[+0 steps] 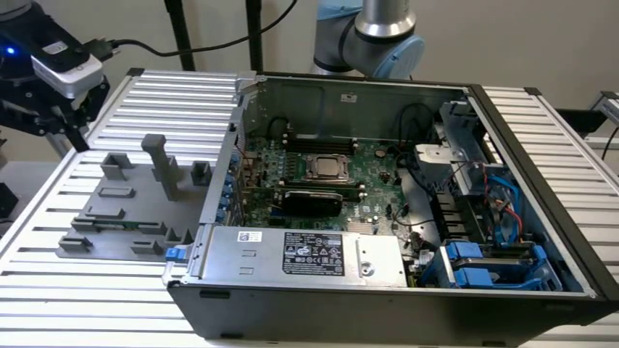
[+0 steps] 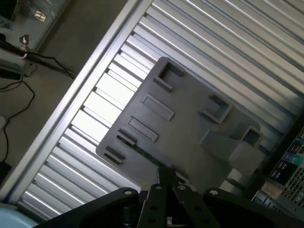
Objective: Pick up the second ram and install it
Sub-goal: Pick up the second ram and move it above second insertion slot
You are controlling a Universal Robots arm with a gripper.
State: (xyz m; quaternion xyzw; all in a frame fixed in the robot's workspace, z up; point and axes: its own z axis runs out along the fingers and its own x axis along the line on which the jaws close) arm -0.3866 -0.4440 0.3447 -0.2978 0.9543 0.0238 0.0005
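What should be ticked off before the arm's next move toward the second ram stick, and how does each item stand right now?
1. Second ram in the grey holder: ok, a thin green stick lies in it.
2. End effector on the ram: not ok. It hangs above the table towards the exterior view's left of the holder, apart from the stick.
3. Computer case open on top: ok.
4. Motherboard exposed inside the case: ok.
5. Free memory slot on the motherboard: cannot tell.
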